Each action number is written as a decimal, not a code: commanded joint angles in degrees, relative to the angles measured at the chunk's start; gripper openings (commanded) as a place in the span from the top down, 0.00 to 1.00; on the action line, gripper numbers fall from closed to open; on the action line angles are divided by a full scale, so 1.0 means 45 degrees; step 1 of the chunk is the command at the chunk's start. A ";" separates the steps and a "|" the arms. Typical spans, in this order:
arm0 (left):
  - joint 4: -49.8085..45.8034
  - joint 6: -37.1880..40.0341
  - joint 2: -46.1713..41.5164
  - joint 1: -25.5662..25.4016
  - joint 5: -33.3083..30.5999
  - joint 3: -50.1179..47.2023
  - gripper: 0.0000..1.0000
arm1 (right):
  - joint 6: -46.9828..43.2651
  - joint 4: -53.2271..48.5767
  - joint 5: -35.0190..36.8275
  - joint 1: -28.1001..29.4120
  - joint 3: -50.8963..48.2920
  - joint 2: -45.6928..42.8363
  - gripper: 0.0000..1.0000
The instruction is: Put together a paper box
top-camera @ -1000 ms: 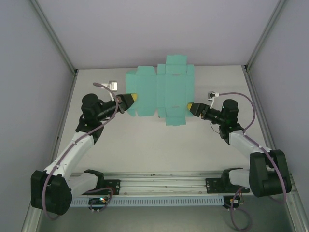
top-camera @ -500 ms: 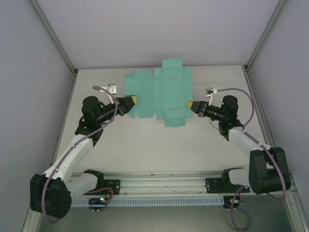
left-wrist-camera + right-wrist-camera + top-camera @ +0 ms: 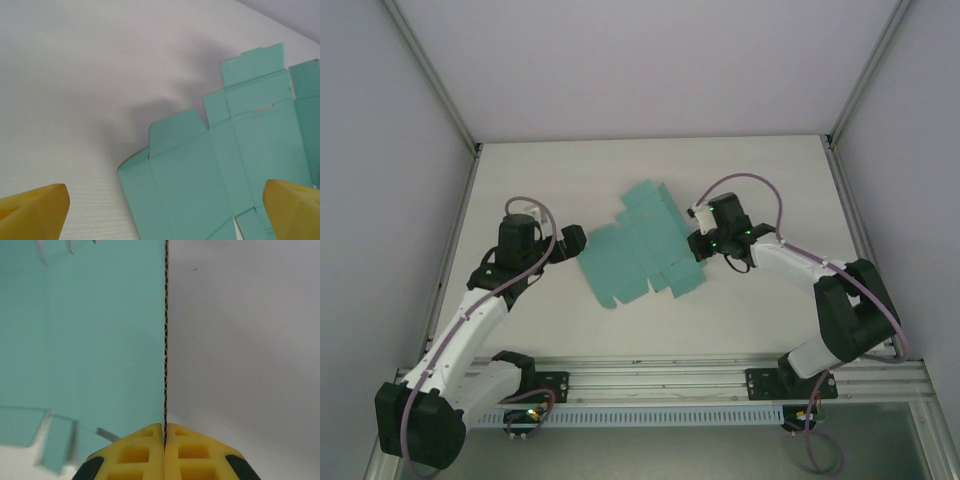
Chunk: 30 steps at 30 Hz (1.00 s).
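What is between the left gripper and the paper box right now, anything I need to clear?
Nothing visible. The left gripper, jaws open, faces the paper box across bare table, with the sheet's near corner just ahead. The right gripper is shut on the sheet's opposite edge.

Paper box (image 3: 642,250) — an unfolded teal-green die-cut sheet of thin corrugated card, with creased panels, notched flaps and two narrow slots. It lies turned askew near the middle of the table (image 3: 520,180) — well apart from all four edges.
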 commanded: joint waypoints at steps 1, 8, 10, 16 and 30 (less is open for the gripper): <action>0.1060 0.0176 0.0413 -0.0033 0.1263 -0.0159 0.00 | -0.3914 0.0042 0.4829 0.1411 0.0323 0.0286 1.00; 0.3095 -0.0305 0.2828 -0.0447 0.3606 0.1213 0.00 | -0.8336 0.5550 0.7703 0.2647 -0.1467 0.0692 1.00; 0.3453 -0.0528 0.3576 -0.0576 0.4083 0.1915 0.00 | -0.8876 0.7319 0.8046 0.2849 -0.2026 0.0793 1.00; 0.3723 -0.0605 0.5755 -0.1148 0.4961 0.3948 0.00 | -0.9665 0.8863 0.7641 0.3267 -0.2846 0.0690 1.00; 0.3391 -0.0662 0.8478 -0.1186 0.5615 0.5505 0.00 | -0.8958 0.9037 0.5566 0.3248 -0.3779 -0.1047 1.00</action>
